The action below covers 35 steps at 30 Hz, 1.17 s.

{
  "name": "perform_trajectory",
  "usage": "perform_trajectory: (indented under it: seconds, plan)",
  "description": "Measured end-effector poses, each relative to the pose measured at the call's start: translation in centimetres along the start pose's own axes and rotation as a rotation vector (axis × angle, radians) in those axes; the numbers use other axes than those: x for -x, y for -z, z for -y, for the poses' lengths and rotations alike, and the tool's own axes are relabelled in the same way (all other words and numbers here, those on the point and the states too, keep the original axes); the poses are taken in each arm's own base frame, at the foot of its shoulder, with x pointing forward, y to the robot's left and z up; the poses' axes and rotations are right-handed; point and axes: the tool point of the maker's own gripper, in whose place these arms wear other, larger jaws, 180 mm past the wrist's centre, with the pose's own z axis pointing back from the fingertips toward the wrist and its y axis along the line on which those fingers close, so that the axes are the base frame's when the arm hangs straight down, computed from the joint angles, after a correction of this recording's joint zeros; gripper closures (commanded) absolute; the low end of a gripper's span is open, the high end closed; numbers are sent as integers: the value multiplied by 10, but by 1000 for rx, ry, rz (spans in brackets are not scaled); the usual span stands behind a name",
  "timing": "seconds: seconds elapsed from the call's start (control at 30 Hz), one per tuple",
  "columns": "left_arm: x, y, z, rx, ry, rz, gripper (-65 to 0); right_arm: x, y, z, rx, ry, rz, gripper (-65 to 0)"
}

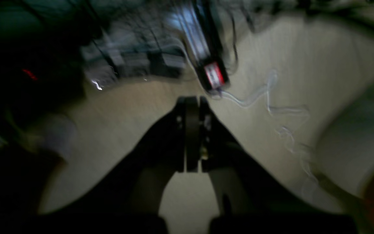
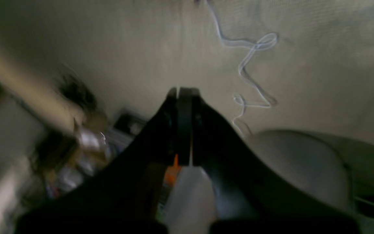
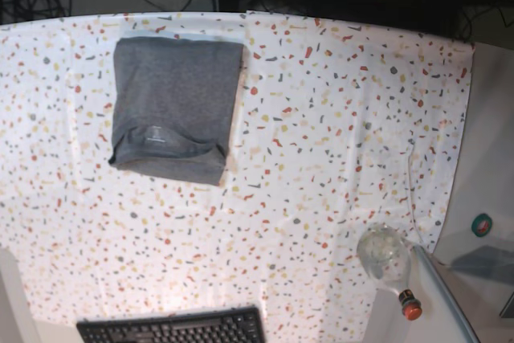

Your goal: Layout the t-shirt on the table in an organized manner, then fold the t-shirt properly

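The dark-grey t-shirt point(image 3: 173, 106) lies folded into a compact rectangle on the flecked white table point(image 3: 337, 134), left of its centre towards the back, with the neck label facing up near the front edge of the fold. Neither arm appears in the base view. The left wrist view is blurred; in it my left gripper point(image 1: 192, 97) is shut, holds nothing, and hangs over a beige floor. My right gripper point(image 2: 183, 89) is likewise shut and empty over the same kind of floor. Neither wrist view shows the t-shirt.
A black keyboard point(image 3: 173, 328) sits at the table's front edge. A clear bottle point(image 3: 385, 255) with an orange cap lies at the front right corner. A white cable point(image 2: 248, 65) trails over the floor. A black device with a red label point(image 1: 213, 74) lies beyond the left gripper.
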Motion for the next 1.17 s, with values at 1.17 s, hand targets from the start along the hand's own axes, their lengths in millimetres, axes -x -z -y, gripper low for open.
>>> perform_trajectory:
  seconds: [1.17]
  plan:
    - [-52,27,-48,-76,-109,170,0,-81,28,-1,309,-190,210,0]
